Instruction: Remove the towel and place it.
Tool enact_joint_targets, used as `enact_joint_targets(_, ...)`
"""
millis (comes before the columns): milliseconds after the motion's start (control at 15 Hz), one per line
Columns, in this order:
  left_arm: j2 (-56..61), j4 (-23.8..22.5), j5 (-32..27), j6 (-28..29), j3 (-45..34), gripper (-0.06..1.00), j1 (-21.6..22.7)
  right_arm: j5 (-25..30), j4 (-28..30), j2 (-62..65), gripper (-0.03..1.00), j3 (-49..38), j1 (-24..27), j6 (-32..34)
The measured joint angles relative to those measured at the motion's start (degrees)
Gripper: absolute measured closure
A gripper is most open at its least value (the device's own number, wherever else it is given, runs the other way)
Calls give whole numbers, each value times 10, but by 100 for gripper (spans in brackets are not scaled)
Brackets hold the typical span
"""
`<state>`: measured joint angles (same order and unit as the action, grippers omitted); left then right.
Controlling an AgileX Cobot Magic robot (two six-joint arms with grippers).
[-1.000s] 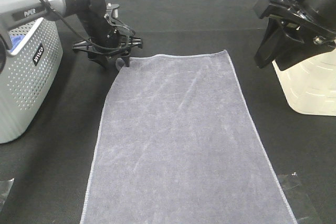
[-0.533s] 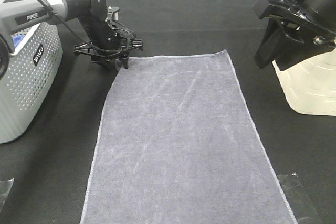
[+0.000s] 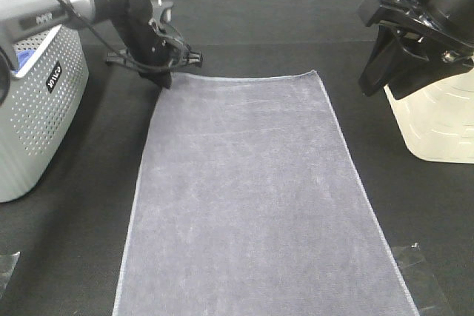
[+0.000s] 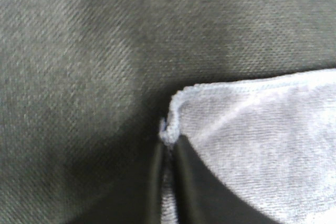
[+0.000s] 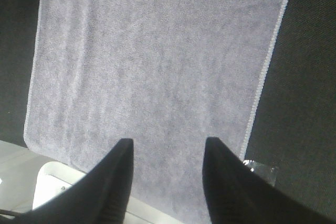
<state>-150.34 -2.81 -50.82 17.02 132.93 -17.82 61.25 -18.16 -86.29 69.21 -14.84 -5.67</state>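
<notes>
The grey-lavender towel (image 3: 244,190) lies flat and lengthwise on the black table, running from the front edge toward the back. My left gripper (image 3: 164,78) is low at the towel's far left corner. The left wrist view shows it (image 4: 169,148) shut on that hemmed corner of the towel (image 4: 252,129). My right gripper (image 3: 381,90) hangs open and empty, raised above the table to the right of the towel's far right corner. In the right wrist view its fingers (image 5: 118,182) stand apart above the towel (image 5: 157,61).
A grey perforated basket (image 3: 37,109) stands at the left with a bright blue cloth (image 3: 22,57) inside. A white bin (image 3: 437,123) stands at the right under my right arm. Clear tape patches (image 3: 422,257) lie near the front corners.
My left gripper has closed on the towel's far left corner. The curled corner is now drawn up in the left fingers and the far edge sags slightly. The right arm has not moved.
</notes>
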Motion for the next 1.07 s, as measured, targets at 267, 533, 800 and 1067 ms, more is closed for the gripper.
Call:
enact_joint_targets(267,15,-55,-9,-20,9,93,0,-59,-32,-12,55,0,0,-42)
enact_joint_targets(533,17,-53,-5,-24,9,93,0,-105,-88,-97,44,60,0,-131)
enact_joint_targets(800,17,-50,-2,-24,9,93,0,-115,-81,-227,40,209,-7,-167)
enact_joint_targets(1067,18,-45,-1,-24,9,93,0,-125,22,-337,42,334,-38,-128)
